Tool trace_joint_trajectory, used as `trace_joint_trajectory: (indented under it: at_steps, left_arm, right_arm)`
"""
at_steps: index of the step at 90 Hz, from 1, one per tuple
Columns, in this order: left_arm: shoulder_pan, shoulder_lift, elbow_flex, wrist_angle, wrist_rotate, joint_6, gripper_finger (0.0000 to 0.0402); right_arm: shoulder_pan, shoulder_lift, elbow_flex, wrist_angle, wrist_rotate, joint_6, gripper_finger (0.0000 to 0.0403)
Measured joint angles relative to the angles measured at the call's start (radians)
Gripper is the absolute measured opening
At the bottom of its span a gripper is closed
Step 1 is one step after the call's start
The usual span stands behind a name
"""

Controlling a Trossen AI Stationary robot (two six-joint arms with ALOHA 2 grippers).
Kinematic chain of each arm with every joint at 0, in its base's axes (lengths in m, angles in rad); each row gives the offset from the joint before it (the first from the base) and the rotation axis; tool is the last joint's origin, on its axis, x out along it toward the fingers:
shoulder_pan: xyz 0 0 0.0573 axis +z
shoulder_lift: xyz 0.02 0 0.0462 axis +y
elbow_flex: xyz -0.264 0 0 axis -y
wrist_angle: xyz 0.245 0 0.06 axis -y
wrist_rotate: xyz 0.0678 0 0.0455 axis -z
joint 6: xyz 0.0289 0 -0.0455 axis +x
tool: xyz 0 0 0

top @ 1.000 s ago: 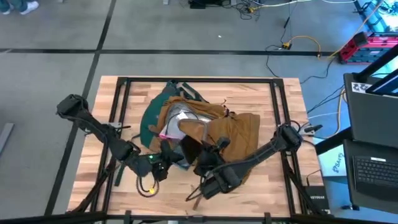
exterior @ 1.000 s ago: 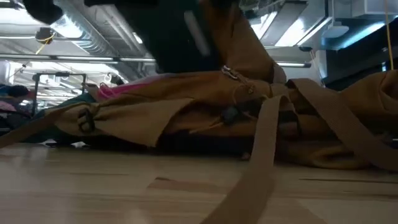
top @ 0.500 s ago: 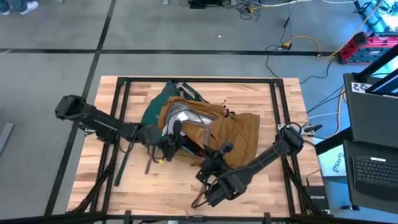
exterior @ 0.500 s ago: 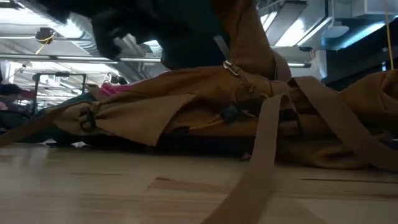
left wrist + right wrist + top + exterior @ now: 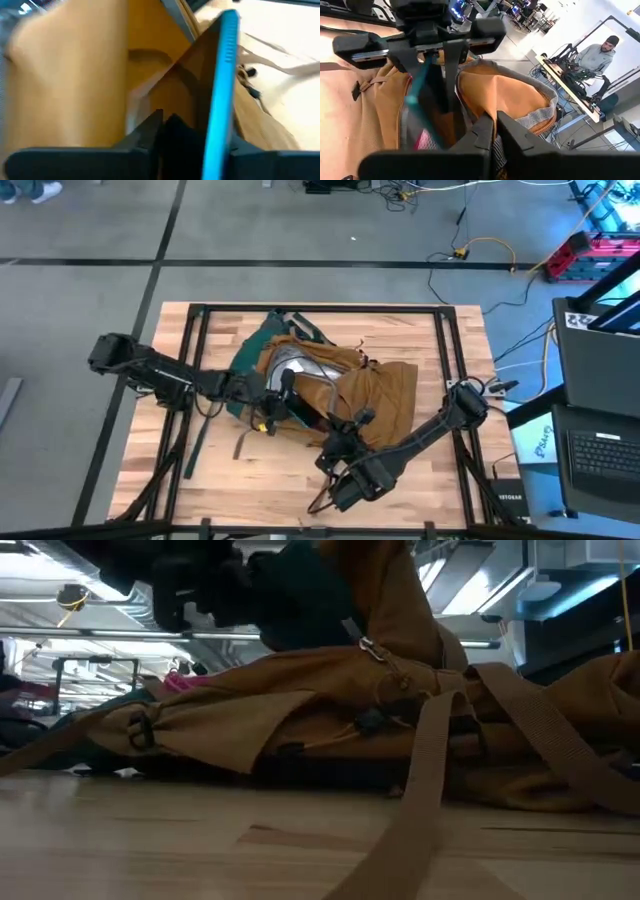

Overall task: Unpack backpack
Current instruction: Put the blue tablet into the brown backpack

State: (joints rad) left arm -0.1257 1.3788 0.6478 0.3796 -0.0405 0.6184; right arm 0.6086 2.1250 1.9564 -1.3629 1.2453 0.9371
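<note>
The large soft tan-brown fabric backpack (image 5: 340, 385) with dark teal-green back lies in the middle of the wooden counter (image 5: 420, 330), its grey-lined mouth gaping. The left tool (image 5: 283, 395) sits at that mouth, clamped on a flat dark item with a blue edge (image 5: 227, 75). The right tool (image 5: 338, 438) pinches the backpack's near rim.

Both arms crowd the backpack (image 5: 370, 385) opening; bare table (image 5: 170, 470) flanks it.
</note>
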Motion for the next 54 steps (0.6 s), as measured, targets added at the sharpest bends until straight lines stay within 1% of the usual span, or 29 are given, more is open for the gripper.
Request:
trace_joint_trajectory:
  at_steps: [8, 30, 43, 54]
  left_arm:
    - [0.0, 0.001, -0.001, -0.023, -0.003, -0.008, 0.012]
    - [-0.014, -0.004, 0.02, -0.013, -0.069, 0.007, 0.0208]
    - [-0.052, -0.034, 0.033, -0.014, -0.182, 0.059, 0.0231]
    - [-0.066, -0.072, 0.035, -0.039, -0.234, 0.055, 0.024]
  right_arm:
    - [0.0, 0.0, 0.0, 0.0, -0.003, 0.0, 0.0]
    - [0.0, -0.001, 0.001, 0.0, -0.034, 0.0, 0.0]
    - [0.0, -0.001, 0.001, 0.0, -0.045, 0.0, 0.0]
    - [0.0, -0.002, 0.001, 0.0, -0.071, 0.0, 0.0]
